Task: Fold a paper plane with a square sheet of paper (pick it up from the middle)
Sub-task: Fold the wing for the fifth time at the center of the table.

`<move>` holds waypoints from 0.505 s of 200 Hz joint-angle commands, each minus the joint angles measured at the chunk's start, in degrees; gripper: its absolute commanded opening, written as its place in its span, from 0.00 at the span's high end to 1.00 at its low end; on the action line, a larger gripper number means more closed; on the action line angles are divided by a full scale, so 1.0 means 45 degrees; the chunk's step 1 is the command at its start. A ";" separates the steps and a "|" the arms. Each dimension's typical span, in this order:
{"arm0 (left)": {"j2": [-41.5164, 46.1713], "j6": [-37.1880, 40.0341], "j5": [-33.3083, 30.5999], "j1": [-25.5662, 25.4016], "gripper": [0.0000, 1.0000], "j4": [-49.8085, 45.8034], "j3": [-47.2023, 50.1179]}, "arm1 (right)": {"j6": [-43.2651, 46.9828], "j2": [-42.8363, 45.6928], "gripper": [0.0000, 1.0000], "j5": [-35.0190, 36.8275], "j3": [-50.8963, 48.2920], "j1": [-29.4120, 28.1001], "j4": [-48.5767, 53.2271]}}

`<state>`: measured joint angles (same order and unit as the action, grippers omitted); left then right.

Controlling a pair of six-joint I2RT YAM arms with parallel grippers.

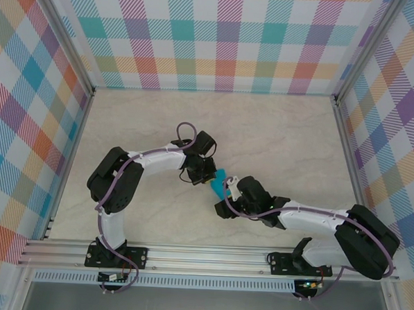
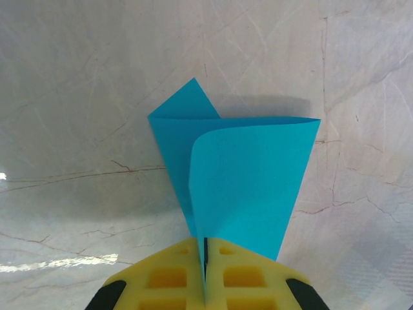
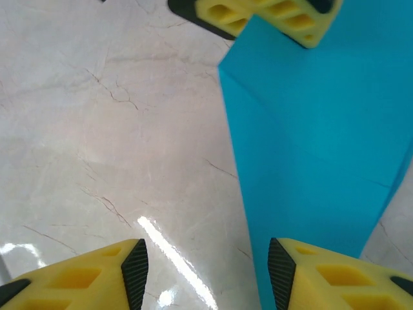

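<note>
Part-folded thin cyan-blue paper sheet (image 2: 251,187) held over the middle of the pale marbled counter (image 2: 77,97), left jaws clenched on its narrow end, right jaws released just beside it; early folds in, most plane folds seemingly left.

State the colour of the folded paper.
The paper is plain bright cyan-blue, clearest in the left wrist view.

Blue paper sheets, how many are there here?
1. The partly folded cyan-blue sheet of paper is pinched in the shut left gripper, beside the open right gripper. Its layers look like folds of one sheet.
</note>
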<state>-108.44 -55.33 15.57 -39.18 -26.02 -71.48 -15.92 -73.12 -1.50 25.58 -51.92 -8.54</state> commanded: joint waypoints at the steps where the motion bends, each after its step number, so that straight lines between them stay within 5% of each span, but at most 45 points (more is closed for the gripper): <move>1: -0.0232 0.0304 0.0240 0.0135 1.00 -0.0465 -0.0453 | 0.1371 -0.0538 0.46 0.2836 0.0594 -0.0574 0.0547; 28: -0.0274 0.0348 0.0386 0.0132 1.00 -0.0410 -0.0483 | 0.2220 -0.1361 0.46 0.4317 0.0749 -0.1175 0.0182; 101: -0.0237 0.0426 0.0397 0.0152 1.00 -0.0430 -0.0402 | 0.2849 -0.2358 0.60 0.5037 0.0858 -0.1447 -0.0638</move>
<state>-109.06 -54.39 16.10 -39.03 -26.70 -72.38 -4.91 -82.76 18.70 27.79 -57.93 -8.95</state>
